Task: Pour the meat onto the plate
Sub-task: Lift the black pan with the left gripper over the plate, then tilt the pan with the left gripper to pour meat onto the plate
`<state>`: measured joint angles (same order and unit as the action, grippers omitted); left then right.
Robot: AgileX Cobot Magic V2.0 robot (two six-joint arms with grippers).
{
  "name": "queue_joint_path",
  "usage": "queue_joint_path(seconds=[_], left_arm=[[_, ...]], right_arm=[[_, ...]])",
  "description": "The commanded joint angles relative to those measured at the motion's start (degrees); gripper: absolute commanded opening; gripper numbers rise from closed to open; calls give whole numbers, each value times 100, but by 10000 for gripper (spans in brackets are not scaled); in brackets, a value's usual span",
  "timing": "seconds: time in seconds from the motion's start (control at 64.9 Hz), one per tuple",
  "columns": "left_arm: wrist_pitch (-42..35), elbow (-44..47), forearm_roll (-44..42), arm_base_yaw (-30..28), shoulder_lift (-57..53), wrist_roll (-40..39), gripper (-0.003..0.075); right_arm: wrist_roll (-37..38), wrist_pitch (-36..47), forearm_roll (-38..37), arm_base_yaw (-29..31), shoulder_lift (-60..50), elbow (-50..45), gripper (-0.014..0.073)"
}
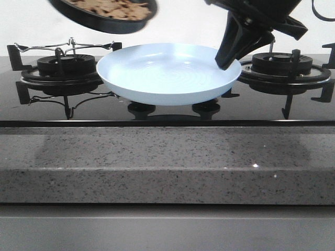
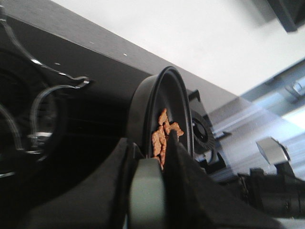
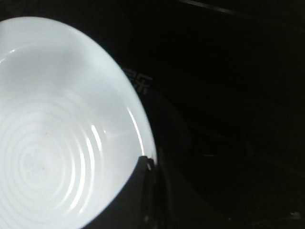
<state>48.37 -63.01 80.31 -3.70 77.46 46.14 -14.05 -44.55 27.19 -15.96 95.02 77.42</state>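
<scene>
The plate (image 1: 167, 73), pale blue-white and bare inside, sits between the two burners, above the stove knobs. My right gripper (image 1: 227, 60) is shut on its right rim; the right wrist view shows the plate (image 3: 52, 143) with my fingertips (image 3: 145, 164) clamped over its edge. The black frying pan (image 1: 112, 23) hangs tilted above and left of the plate, at the top of the front view, with the meat (image 1: 112, 6) in it. My left gripper (image 2: 152, 152) is shut on the pan's grey handle (image 2: 147, 191). Orange-brown meat (image 2: 162, 136) lies inside the pan (image 2: 143, 105).
A left burner with a wire grate (image 1: 65, 70) and a right burner (image 1: 282, 65) flank the plate. Two knobs (image 1: 141, 110) sit under the plate's front. A speckled granite counter edge (image 1: 167, 162) runs across the front.
</scene>
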Motion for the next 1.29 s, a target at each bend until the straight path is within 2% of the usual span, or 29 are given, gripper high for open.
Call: queue_joint_path(seconds=[0.0,0.216,0.601,0.785,1.278], left_arm=[[-311,-161,589,377,-227,223,-20],[-853,-172,600,1215,-256,1035,-20],[-1698,-172,261,2081,-788,2584,-20],[-2169,-172,-167,2307,-1017,3020,-20],[-1974,-172,-211,2475,-1426,4971,-20]], right_arm=[[-38,160,150,-12,-223,148,-69],[-38,160,150,-12,-223,148,-69],[-38,160,150,-12,-223,148,-69],[-38,160,150,-12,-223,148,-69],[-38,160,150,-12,-223,148,-69]])
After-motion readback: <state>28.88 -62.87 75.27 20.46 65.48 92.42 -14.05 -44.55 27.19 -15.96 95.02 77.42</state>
